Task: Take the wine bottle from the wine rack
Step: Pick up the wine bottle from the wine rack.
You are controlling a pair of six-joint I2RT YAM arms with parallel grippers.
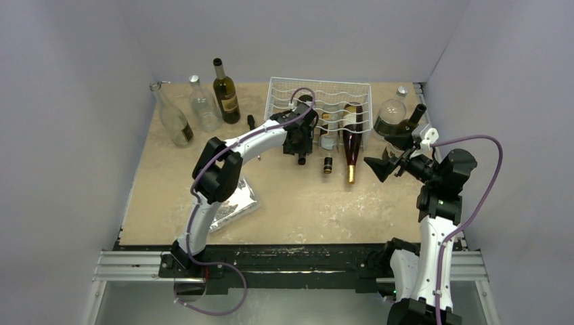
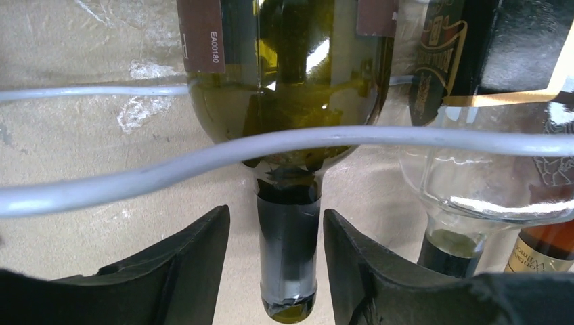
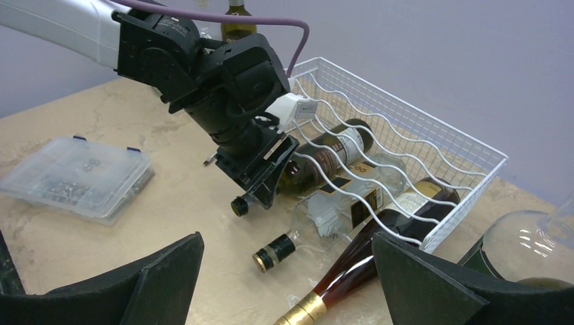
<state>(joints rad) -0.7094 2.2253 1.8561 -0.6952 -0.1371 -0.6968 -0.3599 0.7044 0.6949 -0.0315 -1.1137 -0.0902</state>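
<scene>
A robotics lab: bare walls (image 1: 68,101) enclose a tabletop (image 1: 304,203) with a mounting rail (image 1: 135,264).

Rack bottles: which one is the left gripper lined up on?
The green bottle at the rack's left end: its neck lies between the fingers of the left gripper. The clear bottle and red bottle lie aside.

Clear parts box (image 3: 78,176) lies flat on the table (image 1: 304,203) — dark bottle (image 1: 226,98) stands upright farther back.

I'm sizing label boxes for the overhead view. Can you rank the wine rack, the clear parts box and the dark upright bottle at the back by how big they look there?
1. wine rack, clearly largest.
2. parts box, though the left arm covers part of it.
3. dark bottle, smallest; it stands upright, so it looks foreshortened.
</scene>
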